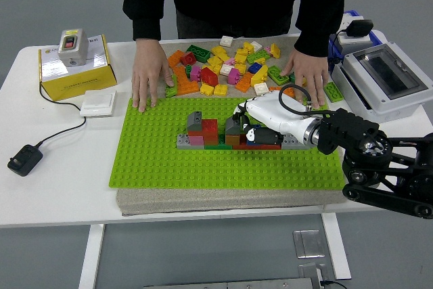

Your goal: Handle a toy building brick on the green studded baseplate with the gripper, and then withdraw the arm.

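**A:** Where is your right hand (252, 121) sitting?

**B:** You have it low over the green baseplate (155, 160), reaching in from the right. Its white shell covers the right half of the small brick build (206, 135) standing in the middle of the plate.

**A:** And the brick itself?

**B:** A grey brick (234, 126) sits on top of that build, and your fingertips are right against it, on its right side. The dark fingertips curl down around that spot, but you cannot tell from this view whether they actually pinch the brick or only touch it.

**A:** Anything else on the bench (61, 187)?

**B:** A person stands at the far side with one hand (149, 72) flat at the plate's far-left corner and the other hand (306, 72) near its far-right corner. Between them lies a pile of loose bricks (226, 65). A yellow box (73, 65) sits far left, and a grey enclosure (382, 79) far right.
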Motion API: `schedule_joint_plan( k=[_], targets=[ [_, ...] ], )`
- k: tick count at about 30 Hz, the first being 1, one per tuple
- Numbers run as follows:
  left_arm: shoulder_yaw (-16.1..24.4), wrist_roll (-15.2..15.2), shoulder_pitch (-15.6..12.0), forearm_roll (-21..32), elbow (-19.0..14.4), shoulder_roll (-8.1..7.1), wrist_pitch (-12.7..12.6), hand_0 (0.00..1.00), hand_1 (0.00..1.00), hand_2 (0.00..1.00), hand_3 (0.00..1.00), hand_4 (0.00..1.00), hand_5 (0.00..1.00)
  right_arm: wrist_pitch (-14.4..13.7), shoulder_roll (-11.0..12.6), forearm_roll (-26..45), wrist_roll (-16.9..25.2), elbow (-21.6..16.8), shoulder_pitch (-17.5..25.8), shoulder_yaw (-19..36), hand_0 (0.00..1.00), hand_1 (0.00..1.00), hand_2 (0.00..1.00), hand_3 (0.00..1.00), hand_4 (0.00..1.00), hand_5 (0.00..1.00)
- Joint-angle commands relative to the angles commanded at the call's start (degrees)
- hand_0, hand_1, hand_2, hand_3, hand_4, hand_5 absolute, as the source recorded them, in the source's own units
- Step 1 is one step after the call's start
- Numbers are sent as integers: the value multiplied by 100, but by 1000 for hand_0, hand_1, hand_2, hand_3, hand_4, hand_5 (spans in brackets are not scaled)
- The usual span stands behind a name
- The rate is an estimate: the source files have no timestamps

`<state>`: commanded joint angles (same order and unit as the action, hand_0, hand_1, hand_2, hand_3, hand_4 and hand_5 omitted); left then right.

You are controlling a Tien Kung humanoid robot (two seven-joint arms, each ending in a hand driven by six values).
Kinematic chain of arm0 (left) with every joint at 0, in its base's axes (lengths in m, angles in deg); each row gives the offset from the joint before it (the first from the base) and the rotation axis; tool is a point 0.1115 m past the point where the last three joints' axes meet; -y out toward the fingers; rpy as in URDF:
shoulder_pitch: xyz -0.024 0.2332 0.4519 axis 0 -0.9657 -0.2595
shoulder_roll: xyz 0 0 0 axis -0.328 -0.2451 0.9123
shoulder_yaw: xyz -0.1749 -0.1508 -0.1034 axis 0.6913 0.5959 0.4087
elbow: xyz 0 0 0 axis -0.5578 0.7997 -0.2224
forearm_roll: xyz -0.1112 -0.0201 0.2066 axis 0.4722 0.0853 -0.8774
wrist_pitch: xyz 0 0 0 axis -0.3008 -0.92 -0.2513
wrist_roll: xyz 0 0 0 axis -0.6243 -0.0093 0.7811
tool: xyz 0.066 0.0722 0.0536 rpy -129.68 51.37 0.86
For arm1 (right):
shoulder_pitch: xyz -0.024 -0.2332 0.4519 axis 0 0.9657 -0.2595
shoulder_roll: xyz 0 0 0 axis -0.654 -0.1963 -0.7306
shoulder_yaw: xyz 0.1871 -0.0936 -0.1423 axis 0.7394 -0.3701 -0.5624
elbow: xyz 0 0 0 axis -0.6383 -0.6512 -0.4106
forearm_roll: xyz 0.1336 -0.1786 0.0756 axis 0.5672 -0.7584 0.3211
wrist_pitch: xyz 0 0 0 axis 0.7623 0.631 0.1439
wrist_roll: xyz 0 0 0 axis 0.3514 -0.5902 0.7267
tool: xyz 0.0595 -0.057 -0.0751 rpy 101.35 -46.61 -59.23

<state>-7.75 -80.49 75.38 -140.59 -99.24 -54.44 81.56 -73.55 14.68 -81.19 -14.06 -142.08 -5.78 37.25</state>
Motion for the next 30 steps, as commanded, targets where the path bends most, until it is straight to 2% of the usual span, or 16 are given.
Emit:
schedule_joint_plan(
  k=[30],
  targets=[
    [11,50,-1,6,0,1,-24,631,616,529,580,129,688,-22,-4,-7,17,-37,22,-58,82,141,720,701,2,529]
  ],
)
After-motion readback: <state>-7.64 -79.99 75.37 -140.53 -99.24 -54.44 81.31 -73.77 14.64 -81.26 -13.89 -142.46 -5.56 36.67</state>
